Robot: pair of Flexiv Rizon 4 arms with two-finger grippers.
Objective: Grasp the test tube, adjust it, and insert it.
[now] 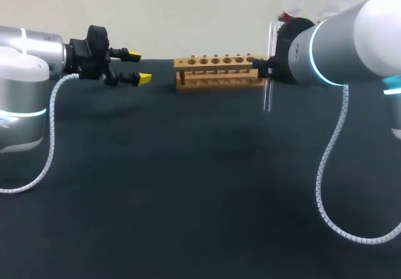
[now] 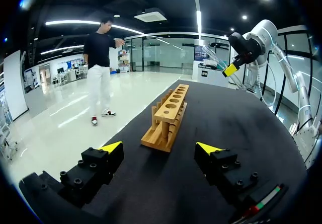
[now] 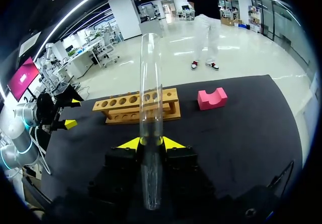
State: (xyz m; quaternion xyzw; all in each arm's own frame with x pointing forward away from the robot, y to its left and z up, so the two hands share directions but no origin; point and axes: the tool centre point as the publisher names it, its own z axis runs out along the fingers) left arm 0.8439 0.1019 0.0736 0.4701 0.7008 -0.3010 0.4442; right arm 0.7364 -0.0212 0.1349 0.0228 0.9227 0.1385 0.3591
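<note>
Misalignment is worrying me. My right hand (image 3: 151, 142) is pinching the test tube (image 3: 150, 93); tilted, it could strike the rack's (image 3: 136, 108) rim.

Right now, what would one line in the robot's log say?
left hand: open, empty, apart from wooden rack | right hand: shut on test tube | test tube: upright, not yet in rack

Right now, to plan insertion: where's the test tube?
In head view the test tube stands upright in the right tool, at the wooden rack's right end.
</note>
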